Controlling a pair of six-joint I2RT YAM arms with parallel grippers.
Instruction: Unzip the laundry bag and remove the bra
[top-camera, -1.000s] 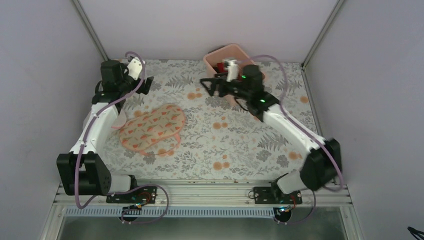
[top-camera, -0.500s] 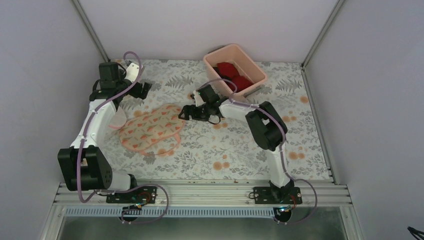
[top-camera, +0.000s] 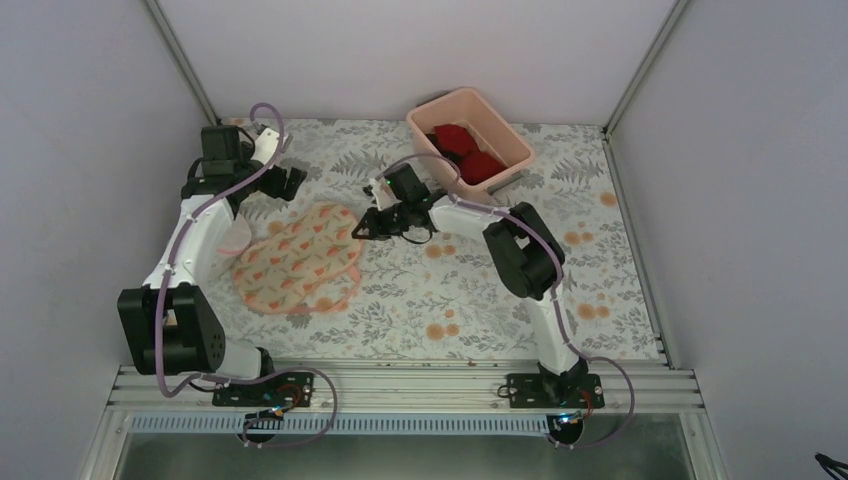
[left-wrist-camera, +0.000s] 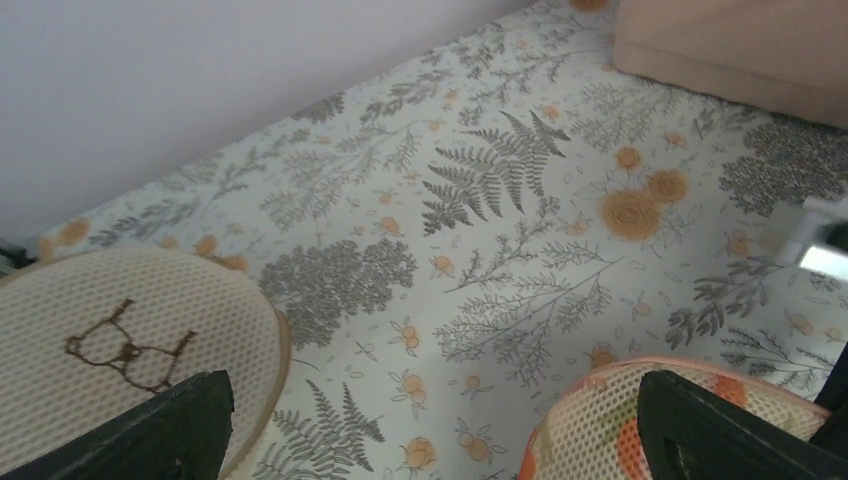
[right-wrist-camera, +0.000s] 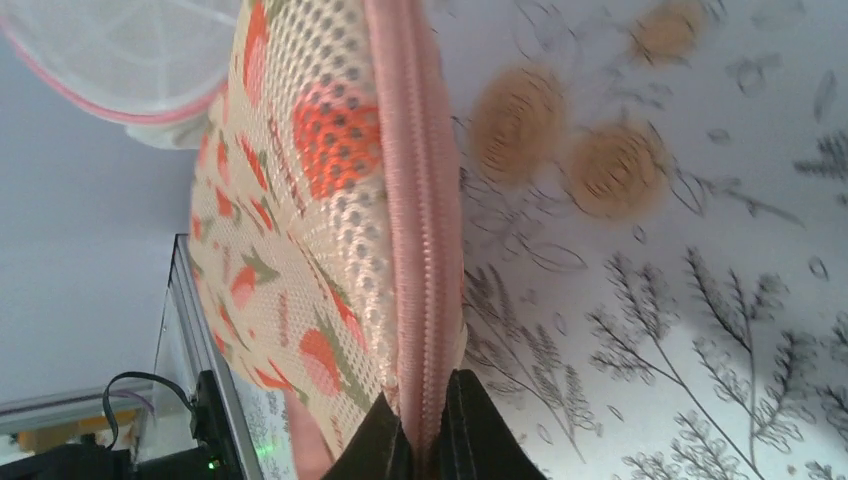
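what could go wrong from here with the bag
1. The right gripper is pinching the bag's pink zip trim, and no pull tab shows between its fingers. A tug may drag the whole bag instead of unzipping it.
2. The left gripper is open and holding nothing, so the bag has no anchor and may slide or lift when pulled.

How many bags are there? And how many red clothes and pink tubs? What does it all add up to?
Bags: 3 (flower bag, beige bag, white mesh bag)
Red clothes: 2
Pink tub: 1
Total: 6
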